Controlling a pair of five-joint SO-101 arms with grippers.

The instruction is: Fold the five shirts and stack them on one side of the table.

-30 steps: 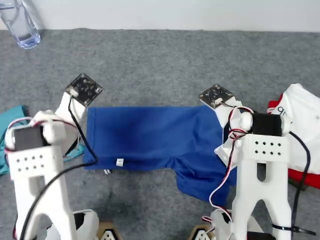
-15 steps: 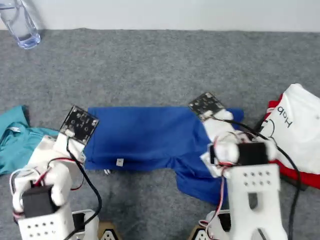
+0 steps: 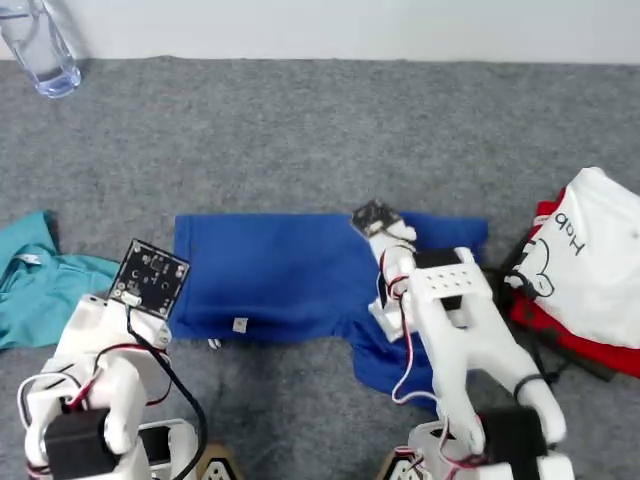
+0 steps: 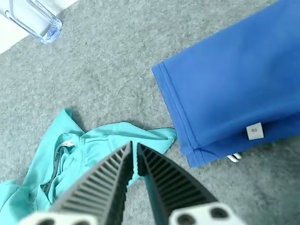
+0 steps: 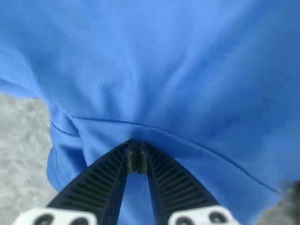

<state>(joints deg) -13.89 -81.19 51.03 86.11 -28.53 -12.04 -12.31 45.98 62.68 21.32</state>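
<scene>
Arms first, nearest me. Left arm has drawn back toward its base since a second ago, when it reached out to the far left corner of the blue shirt (image 3: 270,270). Its pincer (image 4: 132,153) now hangs with jaws all but together and nothing in them, above the bench (image 3: 300,130) between that shirt's left edge and the teal shirt (image 4: 70,154). Right arm has also come back from the far right corner and dropped low over the shirt's right half. Right pincer (image 5: 137,157): jaws together, tip down on blue cloth at a seam. Whether any cloth is nipped between them I cannot tell.

Reading: the lengthwise fold looks laid and released. I judge the loose right end is the next job.

Blue shirt lies mid-bench as a wide band. Far edge straight, left edge doubled and neat, small white label (image 3: 239,324) near the front edge. Right front part untidy: a rumpled flap sticks out toward me under the right arm.

Beyond to the right, a white shirt (image 3: 600,250) stacked on a red shirt (image 3: 565,335), both folded. Teal shirt crumpled at the left edge. Far left corner, a clear bottle (image 3: 40,50).
</scene>
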